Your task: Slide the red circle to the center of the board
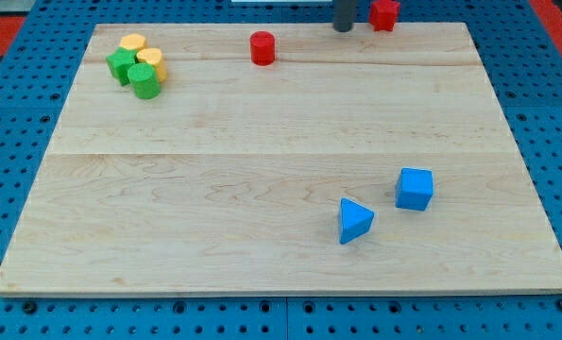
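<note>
The red circle (pixel 263 47), a short red cylinder, stands near the view's top, left of centre, on the wooden board (pixel 281 123). My tip (pixel 343 27) is at the view's top edge, to the right of the red circle and clearly apart from it. A second red block (pixel 384 13), angular in shape, sits just right of my tip at the board's top edge.
A cluster of yellow and green blocks (pixel 138 66) sits at the top left corner. A blue cube (pixel 414 188) and a blue triangular block (pixel 354 220) lie at the lower right. Blue pegboard (pixel 16 113) surrounds the board.
</note>
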Available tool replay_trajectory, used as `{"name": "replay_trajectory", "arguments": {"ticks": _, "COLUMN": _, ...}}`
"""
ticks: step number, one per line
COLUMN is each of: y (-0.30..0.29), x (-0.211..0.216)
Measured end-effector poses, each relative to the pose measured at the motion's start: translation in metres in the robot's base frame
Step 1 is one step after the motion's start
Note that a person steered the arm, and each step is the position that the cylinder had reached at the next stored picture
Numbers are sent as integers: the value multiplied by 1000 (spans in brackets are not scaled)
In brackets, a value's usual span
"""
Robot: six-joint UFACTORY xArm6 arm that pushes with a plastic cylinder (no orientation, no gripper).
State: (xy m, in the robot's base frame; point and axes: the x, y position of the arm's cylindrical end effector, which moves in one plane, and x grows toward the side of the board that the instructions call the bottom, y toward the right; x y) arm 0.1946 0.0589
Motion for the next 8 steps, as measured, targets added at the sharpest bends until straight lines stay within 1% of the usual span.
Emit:
{"name": "replay_trajectory", "arguments": {"ticks": 1, "y": -57, "x": 0}}
{"name": "replay_trajectory", "arguments": {"ticks": 2, "y": -68, "x": 42}}
{"name": "replay_trajectory", "arguments": {"ticks": 3, "y": -37, "x": 96}}
{"name": "replay_trajectory", "arguments": {"ticks": 4, "y": -32, "x": 96}}
{"name": "replay_trajectory", "arguments": {"ticks": 5, "y": -32, "x": 66}}
{"name": "replay_trajectory", "arguments": {"ticks": 6, "y": -71, "x": 52}}
{"name": "replay_trajectory", "arguments": {"ticks": 7, "y": -77, "x": 34}}
{"name": "replay_trajectory", "arguments": {"ticks": 8, "y": -104, "x": 43}}
